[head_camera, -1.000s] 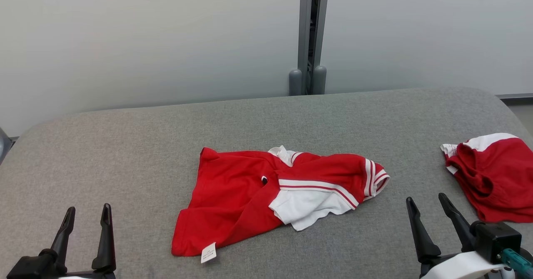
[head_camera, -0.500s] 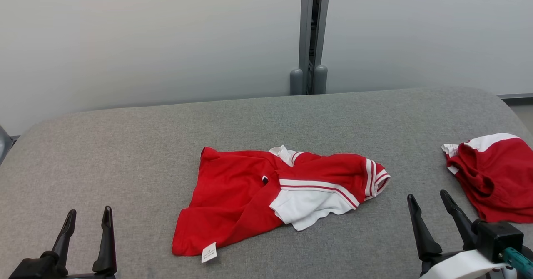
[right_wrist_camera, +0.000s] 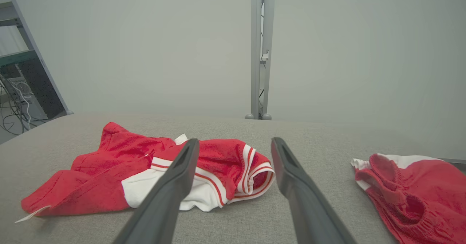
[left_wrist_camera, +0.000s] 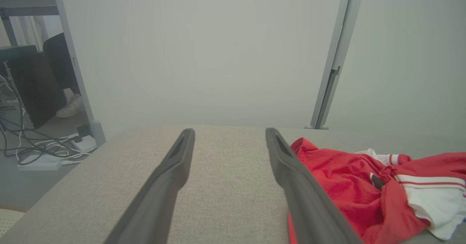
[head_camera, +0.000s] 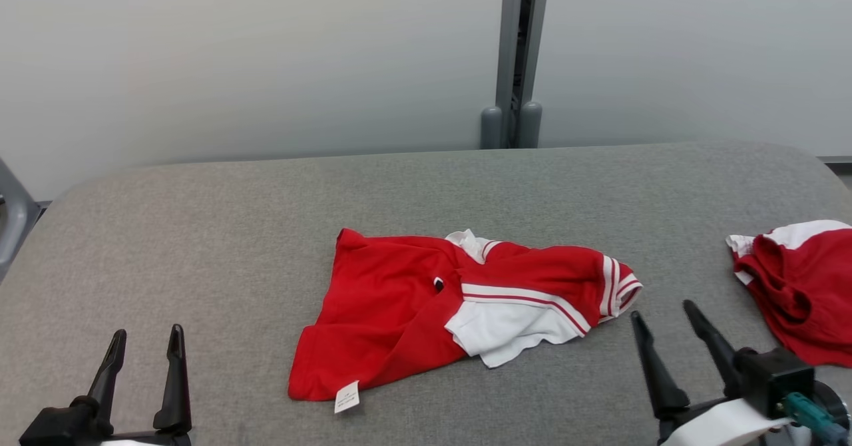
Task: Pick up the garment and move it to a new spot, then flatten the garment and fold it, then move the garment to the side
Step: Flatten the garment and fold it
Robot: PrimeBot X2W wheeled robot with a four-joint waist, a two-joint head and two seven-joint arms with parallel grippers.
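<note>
A crumpled red and white garment [head_camera: 426, 306] lies in the middle of the grey padded table [head_camera: 233, 233], with a white tag at its near left corner. It shows at the right in the left wrist view [left_wrist_camera: 346, 178] and at the left in the right wrist view [right_wrist_camera: 120, 171]. My left gripper [head_camera: 148, 343] stands open at the lower left, apart from the cloth, nothing between its fingers. Open as well, my right gripper [head_camera: 665, 319] is at the lower right, just near and right of the garment's striped sleeve.
A second red and white garment [head_camera: 799, 286] lies bunched at the table's right edge, seen in the right wrist view [right_wrist_camera: 411, 193] too. A grey post [head_camera: 516, 60] stands behind the table against a pale wall. Cables [left_wrist_camera: 40, 145] lie on the floor beyond the left edge.
The head view has shifted, so everything sits further right in the picture. My right gripper has moved a little left and forward toward the garment's sleeve. The garments lie as before.
</note>
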